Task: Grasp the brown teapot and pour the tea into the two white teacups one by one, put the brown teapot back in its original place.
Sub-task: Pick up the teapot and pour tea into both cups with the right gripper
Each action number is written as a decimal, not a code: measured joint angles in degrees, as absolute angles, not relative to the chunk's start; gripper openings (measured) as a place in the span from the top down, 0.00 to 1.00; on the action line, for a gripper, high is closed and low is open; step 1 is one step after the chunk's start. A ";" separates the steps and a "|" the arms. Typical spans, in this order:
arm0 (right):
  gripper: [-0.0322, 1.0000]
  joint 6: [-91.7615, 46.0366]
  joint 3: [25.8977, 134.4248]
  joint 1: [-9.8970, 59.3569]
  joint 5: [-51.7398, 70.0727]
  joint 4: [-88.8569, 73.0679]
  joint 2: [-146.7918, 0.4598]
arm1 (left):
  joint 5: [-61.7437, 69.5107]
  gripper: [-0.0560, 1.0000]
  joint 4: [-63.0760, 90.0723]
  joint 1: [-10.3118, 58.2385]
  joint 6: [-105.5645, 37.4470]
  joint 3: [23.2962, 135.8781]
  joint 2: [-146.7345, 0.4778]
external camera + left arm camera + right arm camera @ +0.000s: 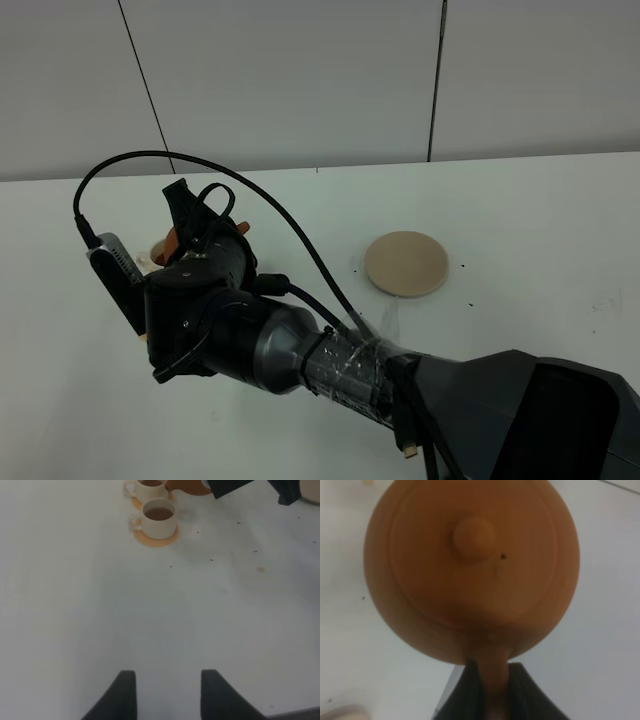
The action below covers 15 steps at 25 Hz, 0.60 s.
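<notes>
The right arm (300, 350) reached across the table (520, 220), its gripper (490, 690) clamped on the teapot (470, 565) handle, pot held above the cups (159, 517), well apart from the bare coaster (405, 263). Both cups held tea on orange saucers (156, 539). The left gripper (167, 695) hung over bare table, jaws apart, holding nothing.

Brown teapot (470, 570) round, lidded, knobbed, held by handle beside cups, two white teacups (159, 517) on orange saucers, both holding tea, beige coaster (405, 263) bare, well apart.
</notes>
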State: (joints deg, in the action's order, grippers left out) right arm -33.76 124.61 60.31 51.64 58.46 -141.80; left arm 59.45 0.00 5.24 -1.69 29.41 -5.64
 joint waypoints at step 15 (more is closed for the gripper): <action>0.88 -35.02 134.99 57.95 59.45 43.03 -140.61 | 59.45 0.59 0.00 5.24 -1.69 29.41 -5.64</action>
